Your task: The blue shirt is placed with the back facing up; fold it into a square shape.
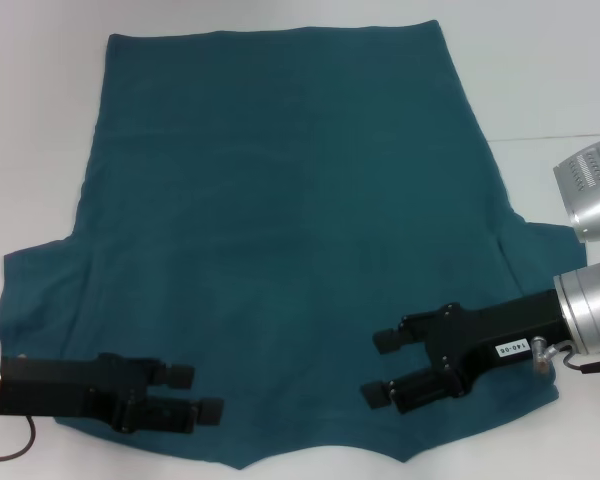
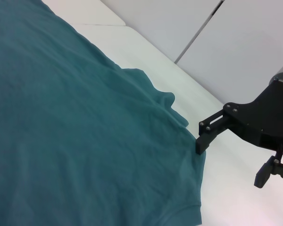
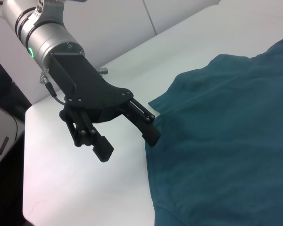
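I have the blue shirt [image 1: 280,230] flat on the white worktop [image 1: 40,120], collar end toward me. Left gripper [image 1: 202,392] and right gripper [image 1: 380,365] hover over the near shoulders, fingers spread, holding nothing.

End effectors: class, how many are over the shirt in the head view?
2. The left end effector is open above the blue shirt near its left sleeve; the right end effector is open over its right side.
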Controlling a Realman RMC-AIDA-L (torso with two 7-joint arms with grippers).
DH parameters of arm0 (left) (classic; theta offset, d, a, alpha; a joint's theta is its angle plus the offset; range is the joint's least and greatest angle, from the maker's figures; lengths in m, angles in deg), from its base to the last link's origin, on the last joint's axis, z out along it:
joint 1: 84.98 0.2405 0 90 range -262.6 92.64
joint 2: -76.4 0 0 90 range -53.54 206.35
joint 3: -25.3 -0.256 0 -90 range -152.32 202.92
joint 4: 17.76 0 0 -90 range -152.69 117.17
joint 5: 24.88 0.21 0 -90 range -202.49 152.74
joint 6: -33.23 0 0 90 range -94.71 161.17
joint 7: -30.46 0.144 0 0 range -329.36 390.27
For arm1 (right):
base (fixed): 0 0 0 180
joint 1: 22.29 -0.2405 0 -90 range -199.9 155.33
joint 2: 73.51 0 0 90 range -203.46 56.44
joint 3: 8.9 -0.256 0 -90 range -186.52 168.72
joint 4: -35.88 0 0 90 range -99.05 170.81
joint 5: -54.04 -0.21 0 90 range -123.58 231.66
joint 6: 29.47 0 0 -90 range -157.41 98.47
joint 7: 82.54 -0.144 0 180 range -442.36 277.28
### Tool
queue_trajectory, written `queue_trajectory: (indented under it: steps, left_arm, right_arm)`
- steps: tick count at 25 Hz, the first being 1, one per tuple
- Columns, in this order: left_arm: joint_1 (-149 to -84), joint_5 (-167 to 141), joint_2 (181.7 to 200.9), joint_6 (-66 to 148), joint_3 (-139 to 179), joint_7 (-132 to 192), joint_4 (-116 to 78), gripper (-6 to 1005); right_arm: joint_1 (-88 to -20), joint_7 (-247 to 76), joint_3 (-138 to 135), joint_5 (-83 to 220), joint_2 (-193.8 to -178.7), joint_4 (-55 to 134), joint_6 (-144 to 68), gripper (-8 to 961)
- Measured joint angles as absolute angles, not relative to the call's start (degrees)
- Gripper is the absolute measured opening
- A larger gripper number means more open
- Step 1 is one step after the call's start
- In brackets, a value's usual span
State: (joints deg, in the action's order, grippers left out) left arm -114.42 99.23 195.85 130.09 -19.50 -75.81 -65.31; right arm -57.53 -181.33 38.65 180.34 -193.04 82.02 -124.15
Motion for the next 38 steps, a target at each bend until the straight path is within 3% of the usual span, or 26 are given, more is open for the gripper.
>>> queue_trajectory:
  steps: [18,25,31,38]
  left_arm:
    - [-114.9,98.5,195.99,129.2,-17.0,-77.9,-65.6,860]
    - [-115.7,98.4,194.85,126.5,-6.2,-86.7,-65.7,860]
    - [-114.4,98.6,192.52,125.6,2.9,-97.9,-65.3,861]
    - [-112.3,99.5,192.2,120.4,7.4,-105.7,-65.0,861]
  right_arm:
    - [-57.7,-183.2,38.3,180.2,-193.01,82.1,-124.1,912]
    - [-60.9,-198.8,35.6,179.9,-192.0,82.7,-121.1,912]
    - [-64.8,-213.5,32.2,179.8,-188.91,82.5,-116.7,912]
    - [-68.9,-223.4,32.5,180.2,-184.47,77.8,-109.2,912]
